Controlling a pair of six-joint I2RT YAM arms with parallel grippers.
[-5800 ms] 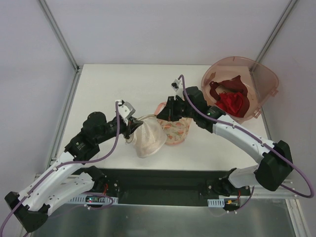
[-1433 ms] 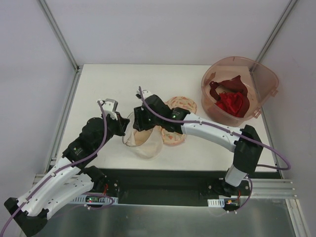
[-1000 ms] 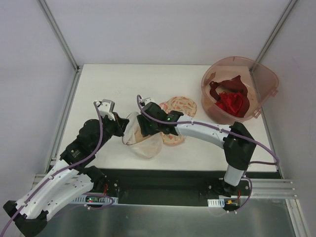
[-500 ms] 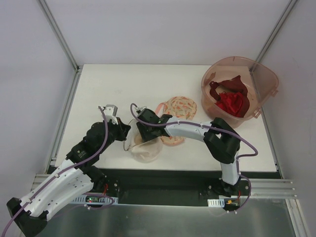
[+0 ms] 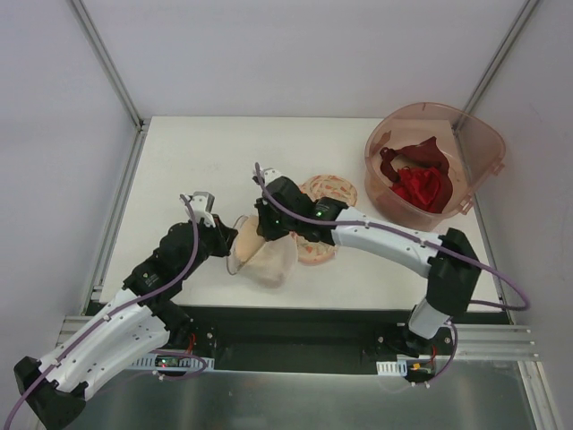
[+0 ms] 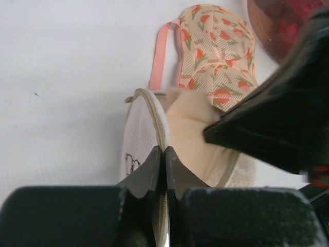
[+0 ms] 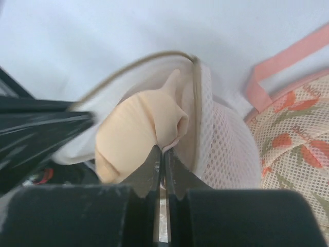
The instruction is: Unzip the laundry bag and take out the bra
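At the centre of the overhead frame, we anchor the laundry bag [image 5: 261, 262] with the left gripper [image 6: 163, 152] clamped on its zip rim, so the right gripper [image 7: 162, 151], pinched onto the peach bra [image 7: 131, 138] bulging from the opening, can draw it free.

Mesh laundry bag [image 5: 276, 264] on bench [image 5: 179, 161] between left gripper [image 5: 229, 244] and right gripper [image 5: 264, 231], peach bra [image 5: 246, 240] at its mouth, floral bra [image 5: 329, 192] beside

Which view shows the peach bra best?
Right wrist: the bra bulges from the open laundry bag, pinched by the right end effector. Left wrist shows part of it, the right arm covering the rest. Top external shows only a small peach patch.
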